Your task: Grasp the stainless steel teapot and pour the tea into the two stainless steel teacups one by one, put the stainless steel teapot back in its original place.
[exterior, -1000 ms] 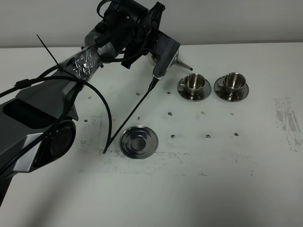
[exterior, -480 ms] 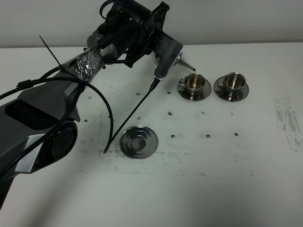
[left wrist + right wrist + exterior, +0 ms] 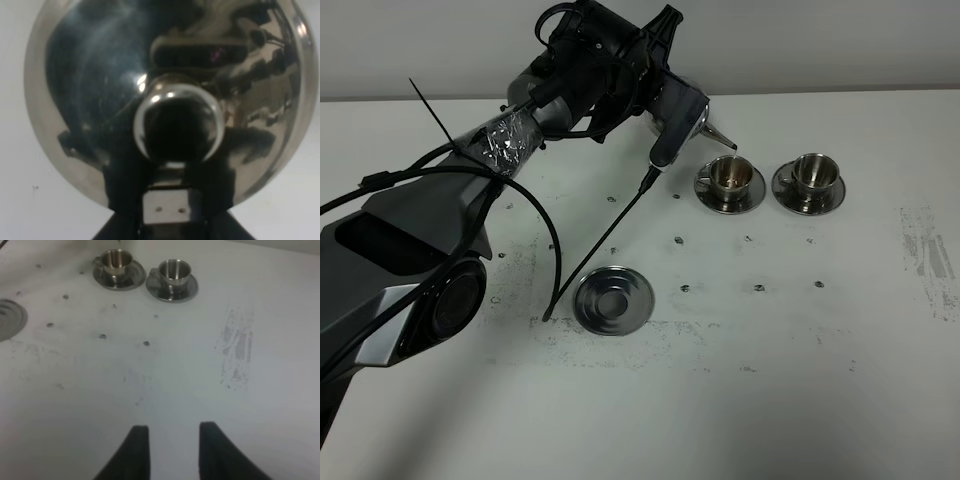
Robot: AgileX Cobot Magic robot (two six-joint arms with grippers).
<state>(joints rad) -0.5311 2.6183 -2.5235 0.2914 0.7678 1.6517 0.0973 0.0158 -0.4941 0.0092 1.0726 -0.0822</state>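
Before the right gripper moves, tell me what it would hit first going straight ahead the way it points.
Probably the bare table. The right gripper, empty, slants down over open tabletop. The two teacups sit much farther along that line, though depth is hard to judge.

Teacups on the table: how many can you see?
2. The left teacup sits under the teapot spout; the right teacup is beside it. Each is on a saucer.

A robot test lab: a bare, scuffed white desk (image 3: 800, 330) against a plain wall (image 3: 820, 45), cabled arm (image 3: 500, 135) overhead.
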